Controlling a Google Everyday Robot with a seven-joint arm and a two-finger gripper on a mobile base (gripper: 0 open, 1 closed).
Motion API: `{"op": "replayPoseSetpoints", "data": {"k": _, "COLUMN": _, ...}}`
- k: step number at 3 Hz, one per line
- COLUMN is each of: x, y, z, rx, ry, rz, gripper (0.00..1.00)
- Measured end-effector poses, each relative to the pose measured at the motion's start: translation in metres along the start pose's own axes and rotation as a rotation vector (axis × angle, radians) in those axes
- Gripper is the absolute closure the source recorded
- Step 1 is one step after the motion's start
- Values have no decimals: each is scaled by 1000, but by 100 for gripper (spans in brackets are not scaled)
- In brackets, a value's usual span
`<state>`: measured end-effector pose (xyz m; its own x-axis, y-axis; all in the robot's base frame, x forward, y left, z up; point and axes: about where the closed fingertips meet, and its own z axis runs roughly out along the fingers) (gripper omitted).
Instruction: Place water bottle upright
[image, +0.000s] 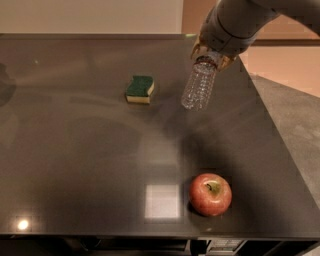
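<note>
The water bottle (199, 83) is clear ribbed plastic. It hangs nearly upright, base down and tilted a little to the left, above the dark table (75, 150) at the right rear. My gripper (211, 54) comes down from the top right and is shut on the bottle's top end; the cap is hidden inside it. The bottle's base sits a little above the table surface, to the right of the sponge.
A green and yellow sponge (140, 89) lies left of the bottle. A red apple (210, 194) sits near the table's front edge. The table's right edge runs close to the bottle, with floor (295, 120) beyond it.
</note>
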<state>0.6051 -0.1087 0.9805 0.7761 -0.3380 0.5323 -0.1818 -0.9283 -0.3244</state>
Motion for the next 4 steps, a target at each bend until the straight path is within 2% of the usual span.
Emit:
{"op": "replayPoseSetpoints", "data": {"k": 1, "x": -15, "y": 10, "z": -7, "rx": 53, "ry": 71, "rz": -131, "gripper": 100}}
{"op": "replayPoseSetpoints", "data": {"k": 2, "x": -26, "y": 12, "z": -3, "rx": 129, "ry": 135, "rz": -205, "gripper": 100}}
{"op": "replayPoseSetpoints", "data": {"k": 3, "x": -11, "y": 2, "z": -10, "rx": 175, "ry": 211, "rz": -225, "gripper": 100}}
{"op": "replayPoseSetpoints", "data": {"k": 4, "x": -11, "y": 1, "z": -10, "rx": 175, "ry": 211, "rz": -223, "gripper": 100}}
